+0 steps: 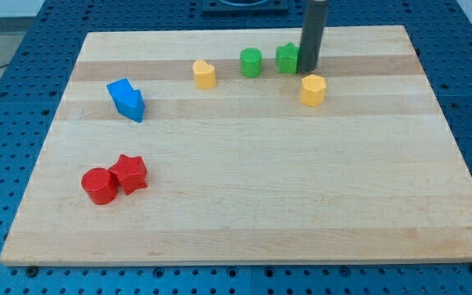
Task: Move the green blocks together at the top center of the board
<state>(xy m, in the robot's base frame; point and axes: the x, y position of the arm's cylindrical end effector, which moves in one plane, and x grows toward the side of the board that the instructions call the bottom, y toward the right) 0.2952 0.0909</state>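
Green cylinder (251, 62) and second green block (287, 58) sit near top centre, slightly apart. No claw; my tip (309, 69) touches the block's right side. We judge: push left slowly, centred
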